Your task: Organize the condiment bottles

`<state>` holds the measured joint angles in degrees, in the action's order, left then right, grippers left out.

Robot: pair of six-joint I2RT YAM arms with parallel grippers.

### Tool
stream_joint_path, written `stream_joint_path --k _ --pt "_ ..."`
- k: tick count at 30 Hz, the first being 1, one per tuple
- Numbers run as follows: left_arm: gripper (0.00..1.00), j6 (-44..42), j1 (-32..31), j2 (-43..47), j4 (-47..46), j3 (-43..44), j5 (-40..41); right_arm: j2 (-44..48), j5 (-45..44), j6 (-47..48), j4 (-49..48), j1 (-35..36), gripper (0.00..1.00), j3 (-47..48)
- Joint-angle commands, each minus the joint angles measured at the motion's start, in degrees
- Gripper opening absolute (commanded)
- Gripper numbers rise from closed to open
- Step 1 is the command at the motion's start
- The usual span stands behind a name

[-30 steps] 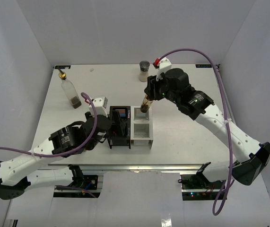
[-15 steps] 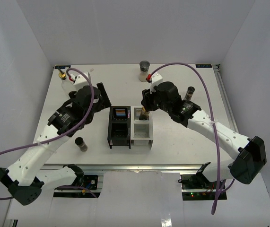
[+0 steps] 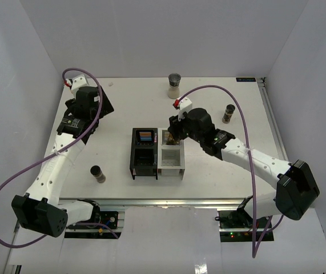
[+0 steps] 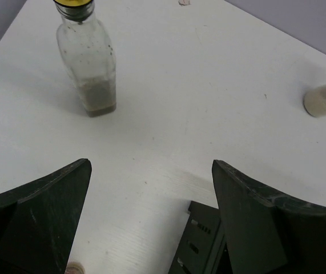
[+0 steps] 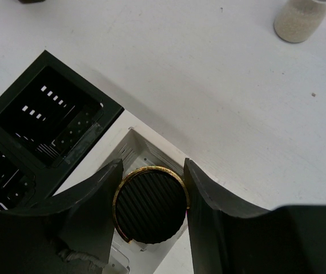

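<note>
While I monitored remotely, the right hand (image 5: 151, 171) was clamped on the gold-rimmed bottle (image 5: 151, 212) in the white far compartment of the rack (image 5: 140, 140). The left hand (image 4: 150, 171) hung wide open and empty near the glass pourer bottle (image 4: 88, 63) on the table (image 4: 208, 85).

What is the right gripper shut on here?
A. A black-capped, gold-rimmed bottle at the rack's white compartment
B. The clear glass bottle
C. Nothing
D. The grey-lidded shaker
A: in the right wrist view the right gripper has a finger on each side of the black-capped, gold-rimmed bottle, over the white compartment.
</note>
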<state>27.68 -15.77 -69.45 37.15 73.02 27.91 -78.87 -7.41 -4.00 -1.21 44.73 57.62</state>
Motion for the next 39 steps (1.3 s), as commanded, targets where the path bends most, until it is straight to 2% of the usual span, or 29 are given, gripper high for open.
stream_joint_path --k 1,4,8,12,22,29,34,39 --pt "0.98 -3.0 4.5 1.0 -7.4 -2.9 -2.8 -0.1 0.9 1.5 -9.6 0.2 0.15 -1.3" --pt "0.98 -3.6 7.1 1.5 -10.5 -5.5 -3.0 -0.7 1.1 1.9 -10.3 0.3 0.22 -1.5" --pt "0.98 -4.6 10.0 3.3 -16.4 -9.1 -5.2 -1.3 0.7 2.7 -10.0 0.5 0.38 -1.5" --pt "0.98 -5.0 11.8 1.8 -16.7 -8.9 -6.0 -2.0 0.3 3.2 -9.8 0.8 0.49 -1.4" --pt "0.98 -7.1 13.0 -0.2 -18.4 -7.5 -7.4 -3.0 -1.3 3.7 -8.3 2.4 0.63 0.2" --pt "0.98 -7.5 13.8 -2.3 -19.5 -6.9 -7.5 -3.3 -1.7 3.7 -7.3 2.5 0.69 1.0" --pt "0.98 -8.1 14.5 -4.4 -19.8 -5.4 -7.5 -2.6 -2.3 3.7 -6.4 2.5 0.85 1.6" --pt "0.98 -9.0 14.8 -5.3 -20.0 -4.2 -7.1 -1.5 -3.6 3.7 -4.9 2.6 0.92 3.1"
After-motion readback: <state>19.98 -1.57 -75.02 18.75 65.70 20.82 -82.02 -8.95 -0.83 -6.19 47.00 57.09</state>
